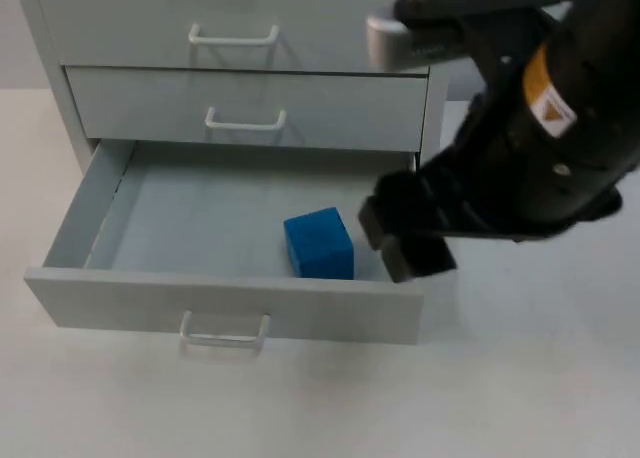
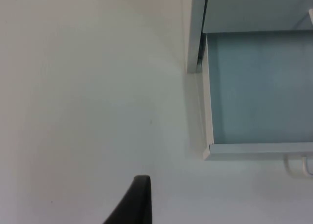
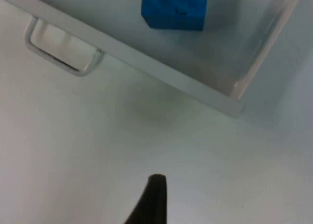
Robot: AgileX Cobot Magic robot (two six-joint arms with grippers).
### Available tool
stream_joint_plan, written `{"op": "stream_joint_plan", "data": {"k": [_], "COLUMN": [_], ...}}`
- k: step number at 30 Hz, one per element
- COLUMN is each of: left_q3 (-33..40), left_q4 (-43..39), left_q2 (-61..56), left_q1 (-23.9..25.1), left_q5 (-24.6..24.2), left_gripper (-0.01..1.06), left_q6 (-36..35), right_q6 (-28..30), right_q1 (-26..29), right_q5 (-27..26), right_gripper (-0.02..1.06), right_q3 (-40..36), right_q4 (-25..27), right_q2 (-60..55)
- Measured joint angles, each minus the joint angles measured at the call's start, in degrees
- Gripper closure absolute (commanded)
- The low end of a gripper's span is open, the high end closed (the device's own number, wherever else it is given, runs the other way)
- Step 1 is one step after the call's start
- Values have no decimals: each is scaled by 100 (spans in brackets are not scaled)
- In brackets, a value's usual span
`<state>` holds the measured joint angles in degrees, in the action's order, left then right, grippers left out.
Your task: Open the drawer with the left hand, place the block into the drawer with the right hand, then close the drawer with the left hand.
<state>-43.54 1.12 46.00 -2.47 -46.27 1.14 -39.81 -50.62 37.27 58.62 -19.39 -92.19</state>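
Note:
The bottom drawer (image 1: 230, 303) of the grey cabinet is pulled out, its handle (image 1: 224, 333) facing the table's front. A blue block (image 1: 319, 243) lies inside on the drawer floor, close behind the front panel and right of centre. My right gripper (image 1: 395, 243) hovers over the drawer's right front corner, just right of the block and apart from it, open and holding nothing. In the right wrist view the block (image 3: 173, 9) sits behind the drawer front (image 3: 146, 62). My left gripper (image 2: 139, 204) waits over bare table beside the drawer's side wall (image 2: 208, 111).
Two upper drawers (image 1: 250, 108) of the cabinet stand shut, each with a white handle (image 1: 245, 123). White table top (image 1: 500, 378) stretches in front of and right of the drawer. The right arm's bulk hangs over the cabinet's right edge.

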Motion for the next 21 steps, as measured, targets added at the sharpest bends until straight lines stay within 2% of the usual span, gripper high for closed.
{"op": "stream_joint_plan", "data": {"k": [7,13,15,17,20,21], "left_q3": [0,0,0,0,0,0], "left_q4": [0,0,0,0,0,0], "left_q2": [0,0,0,0,0,0], "left_q1": [0,0,0,0,0,0], "left_q5": [0,0,0,0,0,0], "left_gripper": [0,0,0,0,0,0], "left_q6": [0,0,0,0,0,0], "right_q6": [115,806,1104,1247,1661,1661], "right_q1": [367,1095,1487,1658,2347,2347], "right_q5": [-129,-144,-134,-103,128,128], "right_gripper": [24,24,24,24,24,24], "right_q3": [-449,-650,-725,-755,-839,-839], "right_q4": [107,588,801,859,957,957], "right_q2": [410,777,940,1028,1317,1317]}}
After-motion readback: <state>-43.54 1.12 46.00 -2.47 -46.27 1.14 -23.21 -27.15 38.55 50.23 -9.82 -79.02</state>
